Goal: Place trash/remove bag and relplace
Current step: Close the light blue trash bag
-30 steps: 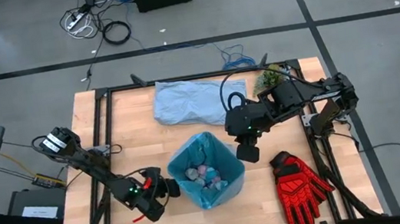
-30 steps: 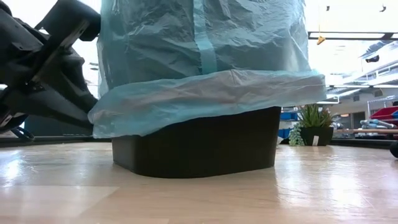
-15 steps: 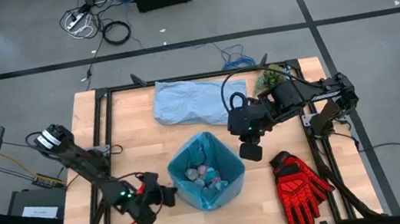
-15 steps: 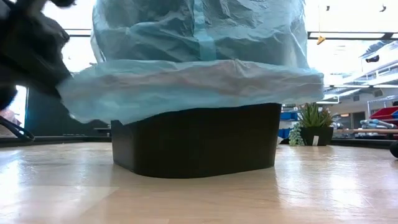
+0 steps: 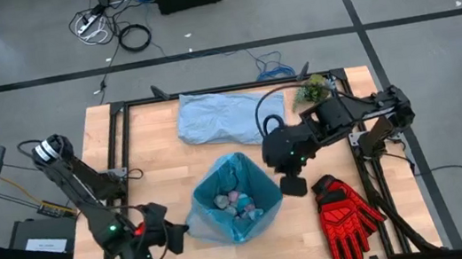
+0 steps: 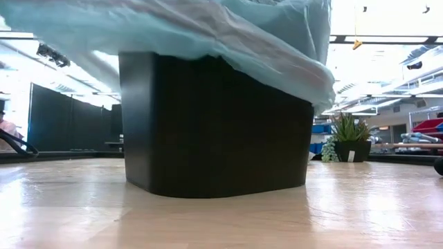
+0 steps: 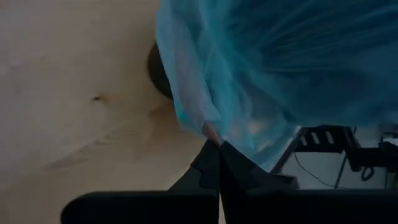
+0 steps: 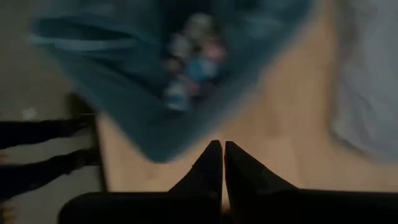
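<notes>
Since the earlier frames, the left gripper (image 5: 172,236) has been drawn away from the bin toward the table's near-left corner, and the overhanging skirt of the bag (image 5: 233,198) has been lifted with it. From the low camera, the cyan film (image 6: 208,34) that hung halfway down the black bin (image 6: 218,124) is now seen raised, so most of the bin's dark wall is uncovered on the left and only a drooping fold is left at the right.

In the left wrist view the fingers (image 7: 211,171) are seen pressed together on a corner of the bag's edge (image 7: 205,127), which is stretched up and away from them toward the bin. The bag is otherwise seated in the bin near the middle of the table (image 5: 145,159), with its mouth open upward.

The trash (image 5: 234,204), pink, pale blue and white wads, is seen lying inside the bag at the bottom.

The right gripper (image 5: 293,185) is held above the table just beside the bin's right rim, apart from the bag; its fingers (image 8: 214,165) are shown pressed together on nothing.

A paler grey-blue bag (image 5: 220,117) is seen lying at the table's far edge, a small plant (image 5: 311,90) at the far right, and a red glove (image 5: 347,213) at the near right.
</notes>
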